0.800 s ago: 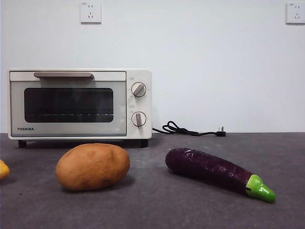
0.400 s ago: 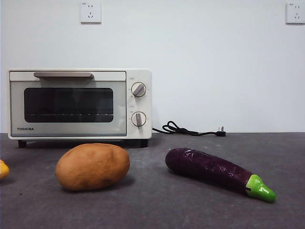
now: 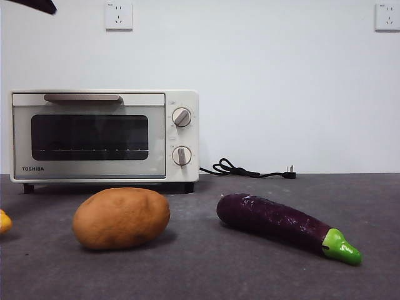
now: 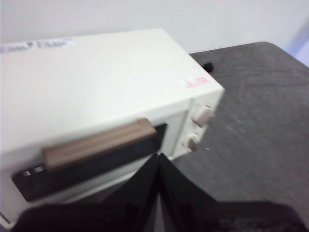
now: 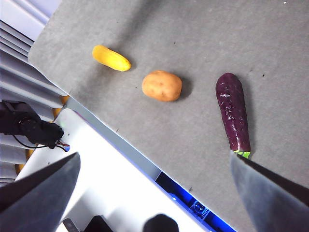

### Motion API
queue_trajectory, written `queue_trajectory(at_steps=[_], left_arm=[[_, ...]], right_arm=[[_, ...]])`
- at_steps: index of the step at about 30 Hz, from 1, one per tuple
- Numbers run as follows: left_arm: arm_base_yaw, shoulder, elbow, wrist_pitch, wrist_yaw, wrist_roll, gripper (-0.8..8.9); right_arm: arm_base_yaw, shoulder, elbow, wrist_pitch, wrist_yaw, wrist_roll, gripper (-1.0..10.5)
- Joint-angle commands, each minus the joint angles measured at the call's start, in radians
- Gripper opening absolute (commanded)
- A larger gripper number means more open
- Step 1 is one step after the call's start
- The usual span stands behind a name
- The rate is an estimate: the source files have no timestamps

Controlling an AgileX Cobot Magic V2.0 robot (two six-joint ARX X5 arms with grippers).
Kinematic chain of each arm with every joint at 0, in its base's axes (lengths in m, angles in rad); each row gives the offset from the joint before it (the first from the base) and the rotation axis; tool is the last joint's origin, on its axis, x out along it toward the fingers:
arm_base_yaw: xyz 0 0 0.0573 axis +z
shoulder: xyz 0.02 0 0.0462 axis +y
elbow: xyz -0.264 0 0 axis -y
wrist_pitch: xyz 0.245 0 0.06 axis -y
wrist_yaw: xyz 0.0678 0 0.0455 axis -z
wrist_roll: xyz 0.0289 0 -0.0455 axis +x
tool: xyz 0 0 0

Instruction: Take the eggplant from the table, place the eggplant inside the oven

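Eggplant (image 3: 281, 224), glossy, slim, on speckled table (image 3: 206, 269); left jaws closed empty, right jaws wide apart.

1. Eggplant (image 3: 275, 220): long, glossy dark purple, green stem cap; lies flat on the table (image 3: 250, 275), untouched.
2. Oven (image 3: 104, 136): cream-white, dark glass door shut, bar handle, two knobs; stands well behind the eggplant, toward its blunt end.

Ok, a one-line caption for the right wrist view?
Open right gripper high above the table, looking down on eggplant, potato and a yellow item.
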Motion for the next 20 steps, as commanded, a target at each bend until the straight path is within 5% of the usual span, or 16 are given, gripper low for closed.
queue_trajectory(at_steps=[1, 20], left_arm=[[0.008, 0.082, 0.045, 0.011, -0.008, 0.04, -0.05], [0.026, 0.326, 0.091, 0.116, -0.029, 0.082, -0.05]], right_arm=[[0.002, 0.005, 0.004, 0.003, -0.001, -0.004, 6.3], [0.002, 0.039, 0.004, 0.035, 0.006, -0.004, 6.3]])
